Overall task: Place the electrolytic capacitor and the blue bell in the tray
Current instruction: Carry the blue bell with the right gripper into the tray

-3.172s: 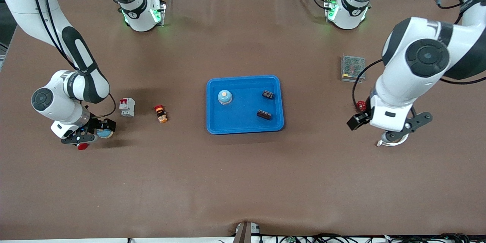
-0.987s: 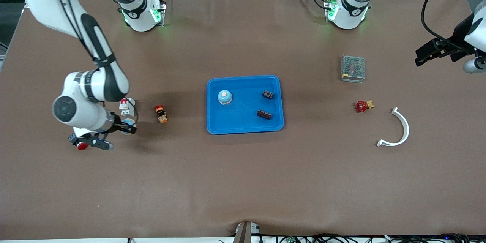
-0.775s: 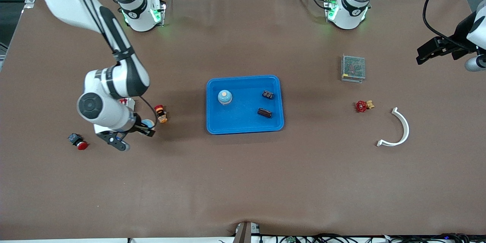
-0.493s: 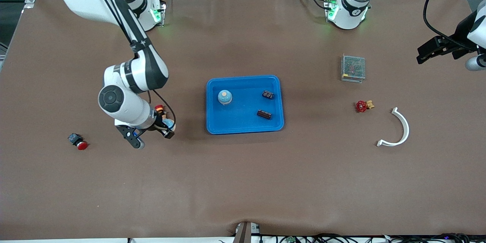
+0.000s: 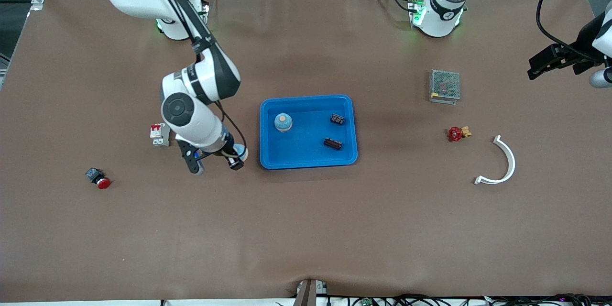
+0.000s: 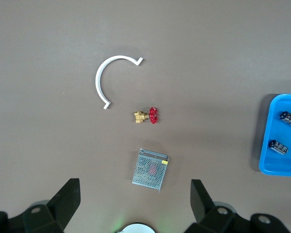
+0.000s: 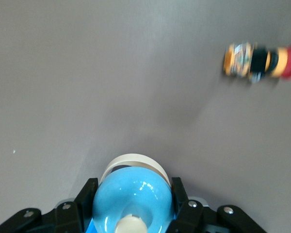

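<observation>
Brown matte worktop (image 5: 306,229) fills view; grey floor strip along top edge; black cables (image 5: 430,300) along bottom edge; even light.

Bright-blue tray (image 5: 306,160) w/ 2 dark capacitors (image 5: 333,143) & a blue bell (image 5: 283,122) w/ cream top, 2nd blue-and-cream bell (image 7: 133,200) in black right gripper (image 7: 133,204), silver mesh box (image 5: 444,85), red-and-brass valve (image 5: 458,133), white arc (image 5: 503,162), brown table (image 5: 306,229).

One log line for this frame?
right claw: shut on blue bell, beside tray | left claw: open, waiting | tray: bell, two capacitors inside
</observation>
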{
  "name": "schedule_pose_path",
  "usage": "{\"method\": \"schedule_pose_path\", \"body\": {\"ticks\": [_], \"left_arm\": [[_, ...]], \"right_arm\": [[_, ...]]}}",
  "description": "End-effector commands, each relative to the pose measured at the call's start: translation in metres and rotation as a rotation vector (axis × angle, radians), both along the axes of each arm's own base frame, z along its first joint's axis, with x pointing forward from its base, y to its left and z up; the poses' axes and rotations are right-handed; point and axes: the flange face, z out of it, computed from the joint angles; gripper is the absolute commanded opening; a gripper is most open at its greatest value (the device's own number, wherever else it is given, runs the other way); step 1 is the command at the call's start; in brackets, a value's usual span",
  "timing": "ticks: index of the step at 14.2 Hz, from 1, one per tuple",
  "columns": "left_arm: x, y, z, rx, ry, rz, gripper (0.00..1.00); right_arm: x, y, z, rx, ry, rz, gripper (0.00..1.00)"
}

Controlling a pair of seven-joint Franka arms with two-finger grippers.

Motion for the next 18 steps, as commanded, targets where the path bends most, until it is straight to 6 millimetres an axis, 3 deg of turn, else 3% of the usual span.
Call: {"method": "schedule_pose_path", "body": {"ticks": [1, 4, 8, 12, 18], "left_arm": [[-0.007, 0.004, 0.006, -0.027, -0.012, -0.018, 1.00], [-0.005, 0.004, 0.005, -0.025, -0.011, -0.018, 1.00], [-0.005, 0.003, 0.004, -0.027, -0.011, -0.019, 1.00], [0.001, 0.006, -0.001, -0.019, -0.003, -0.017, 1.00], [0.002, 0.006, 0.009, -0.014, -0.025, -0.017, 1.00]], "right_arm": [[-0.005, 0.025, -0.003, 0.020, -0.006, -0.098, 0.00], [-0.024, 0.064, -0.023, 0.021, -0.018, -0.157, 0.00], [-0.042, 0.091, -0.051, 0.017, -0.019, -0.160, 0.00], [-0.053, 0.102, -0.069, -0.001, 0.000, -0.137, 0.00], [-0.061, 0.113, -0.092, -0.011, 0.007, -0.118, 0.00]]}}
